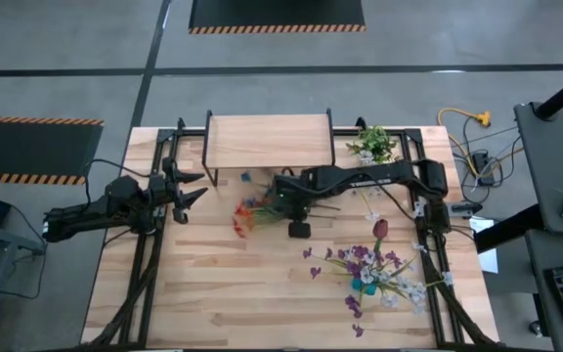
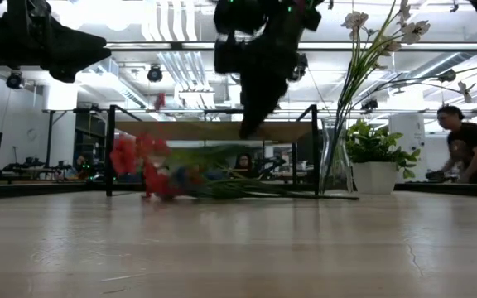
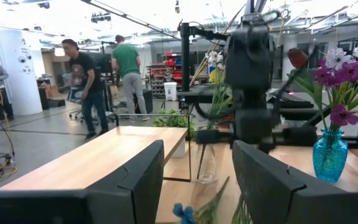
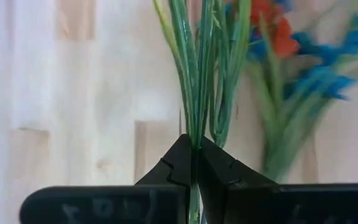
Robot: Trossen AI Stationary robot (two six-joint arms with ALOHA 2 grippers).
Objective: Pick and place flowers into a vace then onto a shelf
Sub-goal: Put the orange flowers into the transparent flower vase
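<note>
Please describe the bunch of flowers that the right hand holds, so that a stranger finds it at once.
Look at the wooden shelf at the table's far edge. Just in front of it lies a bunch of orange and blue flowers, its green stems pinched by the shut right hand. The other flowers, purple and white, are nearer the table's right front corner.

The right arm is stretched far across the middle of the table, toward the left side. Its wrist is bent down, and the right gripper (image 4: 194, 163) is pointed at the table top. The two dark fingers (image 4: 173, 165) are pressed tight together, and thin green stems are pinched between them. The left arm is kept raised at the left edge. The left gripper (image 1: 188, 187) is held level, with its fingers (image 3: 143, 177) spread apart.
</note>
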